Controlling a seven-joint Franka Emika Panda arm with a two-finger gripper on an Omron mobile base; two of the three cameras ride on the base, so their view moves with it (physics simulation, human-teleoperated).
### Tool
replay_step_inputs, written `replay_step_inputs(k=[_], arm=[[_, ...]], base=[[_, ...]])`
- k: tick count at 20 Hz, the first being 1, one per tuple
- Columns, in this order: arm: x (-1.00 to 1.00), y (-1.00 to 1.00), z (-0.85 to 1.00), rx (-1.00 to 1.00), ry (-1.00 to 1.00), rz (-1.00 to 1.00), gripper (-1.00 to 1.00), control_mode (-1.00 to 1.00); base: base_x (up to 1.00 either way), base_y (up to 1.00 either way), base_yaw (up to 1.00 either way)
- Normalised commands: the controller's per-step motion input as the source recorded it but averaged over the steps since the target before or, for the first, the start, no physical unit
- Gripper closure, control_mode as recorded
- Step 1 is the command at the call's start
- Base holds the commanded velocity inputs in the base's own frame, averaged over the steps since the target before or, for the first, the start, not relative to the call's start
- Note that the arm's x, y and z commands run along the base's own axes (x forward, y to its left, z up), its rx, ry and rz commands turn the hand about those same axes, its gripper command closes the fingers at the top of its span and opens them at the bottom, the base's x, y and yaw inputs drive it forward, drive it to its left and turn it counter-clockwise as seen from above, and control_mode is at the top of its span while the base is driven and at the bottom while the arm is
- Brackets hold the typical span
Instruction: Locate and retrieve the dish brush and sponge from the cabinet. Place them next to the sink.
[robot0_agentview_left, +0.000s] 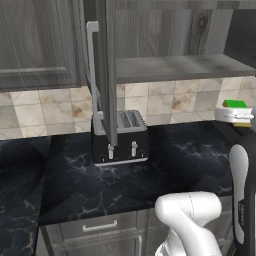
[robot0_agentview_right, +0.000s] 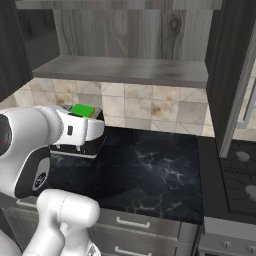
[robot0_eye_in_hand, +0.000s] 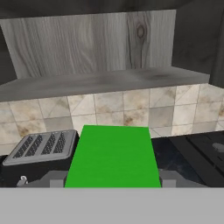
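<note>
In the left base view, the dark grey wood-grain wall cabinet (robot0_agentview_left: 165, 35) stands open, its tall door (robot0_agentview_left: 106, 65) swung edge-on toward the camera with the long silver bar handle (robot0_agentview_left: 91, 65) on its left face, and its bare grey shelf (robot0_agentview_left: 180, 67) hangs above beige tiles. Below the door, a black and silver four-slot toaster (robot0_agentview_left: 120, 137) sits on the black marbled surface (robot0_agentview_left: 185, 155); no lettering on it can be read. At the right edge, the white gripper (robot0_agentview_left: 235, 114) carries the small flat green sponge with a yellow layer (robot0_agentview_left: 235, 104), raised well above the surface and well right of the toaster. Faint grey writing runs down the arm's dark lower link (robot0_agentview_left: 241, 215), too small to read. In the right base view, the sponge (robot0_agentview_right: 83, 111) sits at the tip of the white hand (robot0_agentview_right: 80, 129), in front of the toaster (robot0_agentview_right: 82, 145) and below the level of the cabinet shelf (robot0_agentview_right: 125, 70). In the hand view, the sponge's green face (robot0_eye_in_hand: 113, 156) lies between the fingers, which are set fairly wide and clamped on its sides; the toaster's slotted top (robot0_eye_in_hand: 43, 146) lies to its left, and the cabinet shelf (robot0_eye_in_hand: 105, 83) crosses above the tiles.
</note>
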Motion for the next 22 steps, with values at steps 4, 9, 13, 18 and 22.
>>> replay_step_inputs(k=[4, 9, 13, 18, 22], arm=[[0.00, 0.00, 0.00, 0.00, 0.00, 0.00, 1.00, 1.00], [0.00, 0.00, 0.00, 0.00, 0.00, 0.00, 1.00, 1.00], [0.00, 0.00, 0.00, 0.00, 0.00, 0.00, 1.00, 1.00], [0.00, 0.00, 0.00, 0.00, 0.00, 0.00, 1.00, 1.00], [0.00, 0.00, 0.00, 0.00, 0.00, 0.00, 1.00, 1.00]], base=[[0.00, 0.00, 0.00], [-0.03, 0.00, 0.00], [-0.43, -0.07, -0.01], [-0.53, 0.00, -0.02], [-0.49, 0.00, 0.00]])
